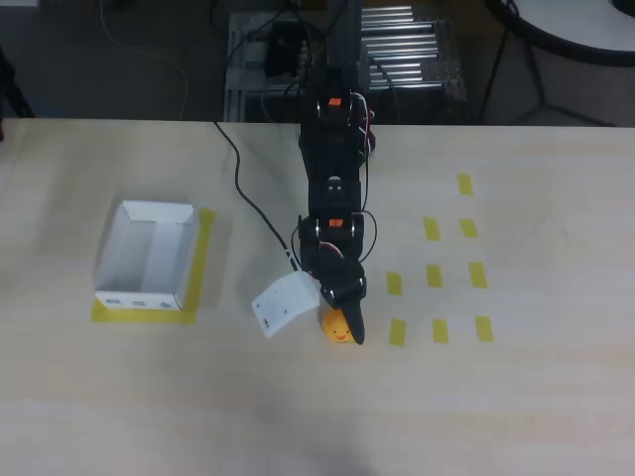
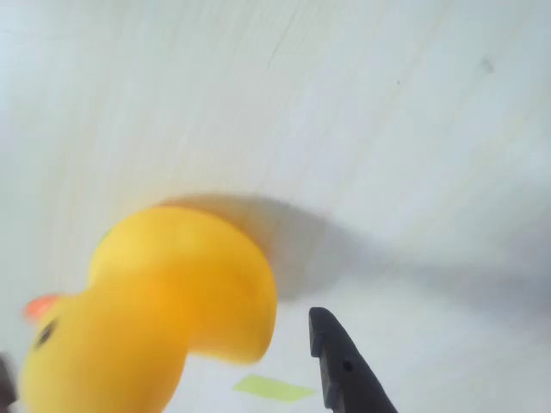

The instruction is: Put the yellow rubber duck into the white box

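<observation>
- The yellow rubber duck point(image 1: 338, 327) sits on the wooden table point(image 1: 516, 397), a little below the middle of the overhead view, directly at the tip of the black arm point(image 1: 335, 188).
- The gripper point(image 1: 342, 322) is around it or very close to it. In the wrist view one dark fingertip point(image 2: 340, 366) stands just to the right of the duck point(image 2: 151, 318), with a thin gap between them. The other finger is not clear at the left edge. Whether the claw is already pressing the duck cannot be told; it is still wide open, not closed on it.
- The duck is probably light, hollow and soft, so it should give a little under the fingers. Its skin looks smooth and round, so it may slip out or roll away if it is pinched too high.
- The best place to hold is probably across the wide body, low and at the middle, not at the head.
- In the wrist view the orange beak point(image 2: 39, 305) and the eye are at the lower left, so the duck faces left there. Its long axis runs from lower left to upper right.
- The white box point(image 1: 147, 258) stands well apart at the left of the overhead view, on a yellow tape frame point(image 1: 203, 268), open upward.
</observation>
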Robot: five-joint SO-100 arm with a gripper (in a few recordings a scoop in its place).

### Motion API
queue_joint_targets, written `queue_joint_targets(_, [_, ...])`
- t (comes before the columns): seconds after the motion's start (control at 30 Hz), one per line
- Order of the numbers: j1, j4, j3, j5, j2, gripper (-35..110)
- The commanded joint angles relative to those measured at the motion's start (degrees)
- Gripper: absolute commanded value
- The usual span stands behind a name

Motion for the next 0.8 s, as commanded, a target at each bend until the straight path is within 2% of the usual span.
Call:
queue_joint_targets(0.0, [-0.4, -0.7, -6.2, -0.5, 0.4, 32])
queue_joint_targets(0.07, [-0.4, -0.8, -6.9, -0.5, -0.6, 24])
queue_joint_targets(0.17, [-0.6, -0.8, -8.5, 0.0, -2.3, 2])
queue_joint_targets(0.2, [-0.7, -0.8, -9.1, 0.4, -2.8, 0])
queue_joint_targets(0.43, [0.0, 3.6, -14.5, 3.5, -0.6, 0])
queue_joint_targets(0.57, [3.7, 5.9, -15.1, 5.3, 11.5, 0])
queue_joint_targets(0.77, [17.4, 4.3, -10.8, 5.8, 35.6, 0])
